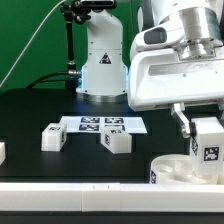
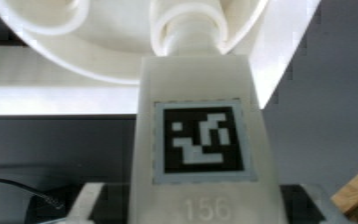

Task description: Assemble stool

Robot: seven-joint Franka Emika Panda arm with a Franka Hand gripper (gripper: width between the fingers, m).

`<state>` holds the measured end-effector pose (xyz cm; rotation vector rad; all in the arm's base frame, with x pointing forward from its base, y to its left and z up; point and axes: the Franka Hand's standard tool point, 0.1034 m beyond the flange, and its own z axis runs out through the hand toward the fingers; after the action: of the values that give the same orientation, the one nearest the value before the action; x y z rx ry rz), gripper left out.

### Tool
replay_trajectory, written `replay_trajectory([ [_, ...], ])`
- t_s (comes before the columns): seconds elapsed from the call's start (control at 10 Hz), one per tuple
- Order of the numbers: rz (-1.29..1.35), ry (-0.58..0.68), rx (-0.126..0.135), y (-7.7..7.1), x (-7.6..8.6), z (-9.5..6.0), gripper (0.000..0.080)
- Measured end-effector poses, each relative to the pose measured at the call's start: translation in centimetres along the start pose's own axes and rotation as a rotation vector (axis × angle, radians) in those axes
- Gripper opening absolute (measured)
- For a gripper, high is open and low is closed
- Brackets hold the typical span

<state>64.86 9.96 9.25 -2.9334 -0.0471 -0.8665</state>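
Your gripper [image 1: 205, 128], clamped on a stool leg [image 1: 209, 146], hovers over the round seat [image 1: 178, 169]; fitting it likely calls for careful alignment first.

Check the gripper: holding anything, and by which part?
The gripper is shut on a leg, pinching its sides at the end away from the seat.

Robotics lab: arm base [image 1: 103, 68] stands on black counter [image 1: 20, 125] before green backdrop [image 1: 30, 45], with marker board [image 1: 100, 124] and tagged legs [image 1: 52, 137].
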Motion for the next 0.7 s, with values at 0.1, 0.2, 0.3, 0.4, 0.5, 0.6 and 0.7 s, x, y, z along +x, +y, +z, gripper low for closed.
replay_trajectory([
  [0.1, -0.001, 0.008, -0.001, -0.01, 0.02, 0.01, 0.0340],
  [0.2, -0.001, 0.015, -0.001, -0.02, 0.02, 0.02, 0.0340],
  [0.3, -0.002, 0.021, -0.002, -0.05, -0.03, -0.01, 0.0340],
  [0.4, -0.003, 0.034, -0.003, -0.08, -0.11, -0.06, 0.0340],
  [0.5, -0.004, 0.046, -0.004, -0.10, -0.19, -0.09, 0.0340],
  [0.6, -0.005, 0.061, -0.005, -0.08, -0.23, -0.10, 0.0340],
  [0.7, -0.006, 0.075, -0.007, -0.06, -0.20, -0.07, 0.0340],
])
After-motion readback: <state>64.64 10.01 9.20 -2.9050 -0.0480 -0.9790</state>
